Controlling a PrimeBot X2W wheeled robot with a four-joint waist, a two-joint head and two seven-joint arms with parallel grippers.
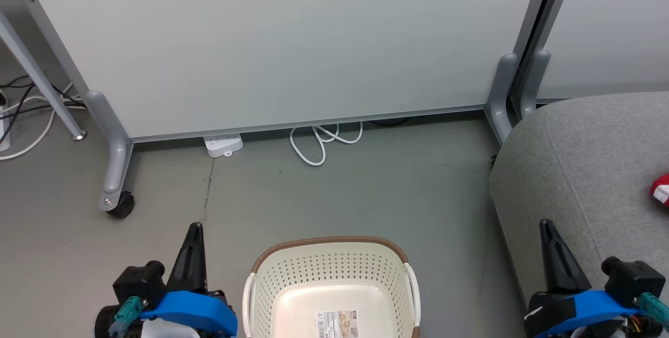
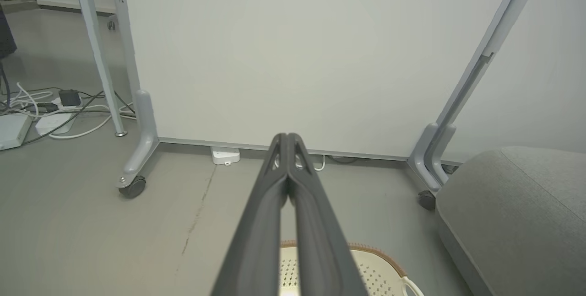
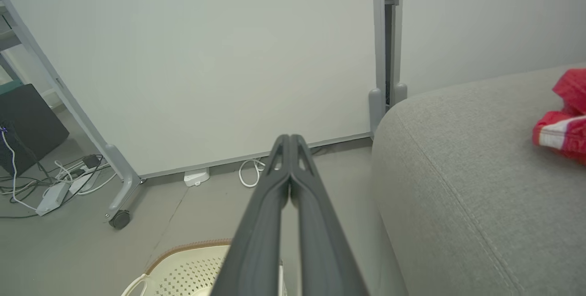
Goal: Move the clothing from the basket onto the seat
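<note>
Left gripper (image 1: pixel 194 229) and right gripper (image 1: pixel 545 224) are both pinched shut on nothing, flanking the basket (image 1: pixel 329 267), whose visible part looks empty; the clothing (image 1: pixel 660 187) lies on the seat (image 1: pixel 575 171). Finishing well likely means leaving it undisturbed.

This looks like an office or lab work area screened off with movable walls: pale partition panels (image 1: pixel 292 40) stand on grey metal legs, one with a castor (image 1: pixel 121 205), on a bare grey floor (image 1: pixel 366 191). A white power strip (image 1: pixel 223 144) and a looped white cable (image 1: pixel 320 146) lie under the panel's lower edge, and more leads and adapters (image 2: pixel 55 108) sprawl on the floor at the left. A plain grey upholstered seat (image 1: pixel 585 171) stands near the panels at the right.
</note>
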